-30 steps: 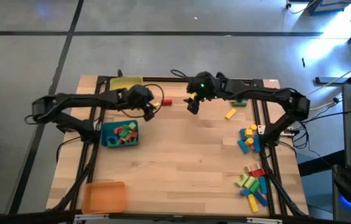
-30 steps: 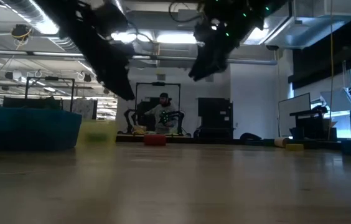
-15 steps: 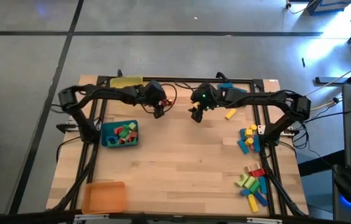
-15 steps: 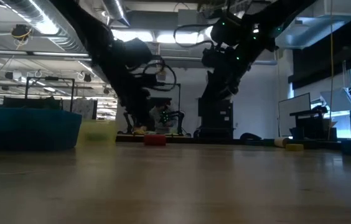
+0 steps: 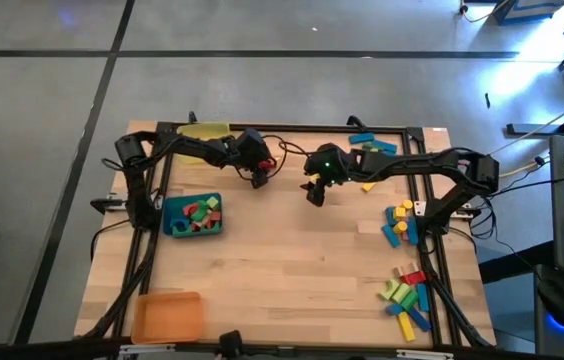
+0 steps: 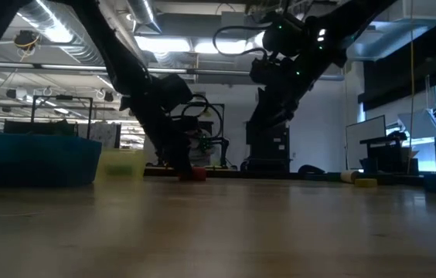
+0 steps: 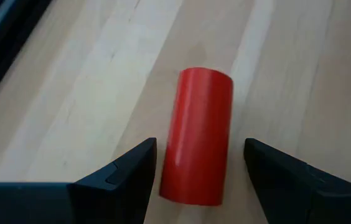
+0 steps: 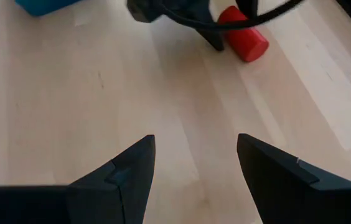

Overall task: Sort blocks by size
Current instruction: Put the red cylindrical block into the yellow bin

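A red cylinder block (image 7: 197, 137) lies on its side on the wooden table, toward the far edge; it also shows in the low view (image 6: 198, 174) and the right wrist view (image 8: 245, 40). My left gripper (image 7: 199, 155) is open and low over it, one finger on either side, with a gap to each. My right gripper (image 8: 195, 149) is open above bare wood, a little to the right of it (image 5: 314, 194). More blocks lie in heaps at the right edge (image 5: 400, 222) (image 5: 407, 297).
A blue tray (image 5: 174, 228) with several blocks stands at the left. A yellow tray (image 5: 202, 131) is at the far left and an orange tray (image 5: 167, 316) at the near left. Loose blocks (image 5: 372, 146) lie at the far right. The table's middle (image 5: 292, 260) is bare wood.
My left gripper has come down and toward the table's right, until its open fingers stand on either side of the red cylinder. My right gripper has sunk a little, toward the near edge. The cylinder has stayed where it was.
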Robot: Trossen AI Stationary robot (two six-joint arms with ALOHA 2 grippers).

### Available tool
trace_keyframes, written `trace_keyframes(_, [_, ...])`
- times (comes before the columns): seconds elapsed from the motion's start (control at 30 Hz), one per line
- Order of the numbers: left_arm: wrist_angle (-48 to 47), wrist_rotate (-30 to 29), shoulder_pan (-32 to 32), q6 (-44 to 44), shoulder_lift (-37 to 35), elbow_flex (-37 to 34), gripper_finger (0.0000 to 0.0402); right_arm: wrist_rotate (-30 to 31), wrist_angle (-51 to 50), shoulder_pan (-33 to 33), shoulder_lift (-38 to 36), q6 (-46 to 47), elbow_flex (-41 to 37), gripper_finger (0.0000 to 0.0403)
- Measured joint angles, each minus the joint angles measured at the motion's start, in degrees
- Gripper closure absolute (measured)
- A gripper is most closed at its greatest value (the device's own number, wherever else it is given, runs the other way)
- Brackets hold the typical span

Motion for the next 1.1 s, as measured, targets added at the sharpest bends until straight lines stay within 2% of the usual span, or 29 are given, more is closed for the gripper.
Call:
trace_keyframes(0.13, [0.7,0.5,0.2,0.4,0.6,0.0,0.0196,0.1,0.0,0.4,0.0,0.0,0.0,0.0174])
trace_keyframes(0.37, [0.4,1.1,0.1,1.1,0.3,0.0,0.0284,1.0,0.1,0.3,0.0,-0.1,0.0,0.0174])
trace_keyframes(0.63, [-1.9,-0.3,-0.3,0.3,-2.2,-0.1,0.0284,1.0,0.1,0.3,0.0,-0.1,0.0,0.0174])
trace_keyframes(0.87, [-10.2,-3.7,-1.0,-2.5,-12.2,-0.1,0.0277,1.0,0.2,0.3,0.0,-0.1,0.0,0.0174])
trace_keyframes(1.1, [-20.6,-11.1,-0.1,-3.1,-24.3,-0.1,0.0276,1.1,0.1,0.3,0.0,-0.1,0.0,0.0174])
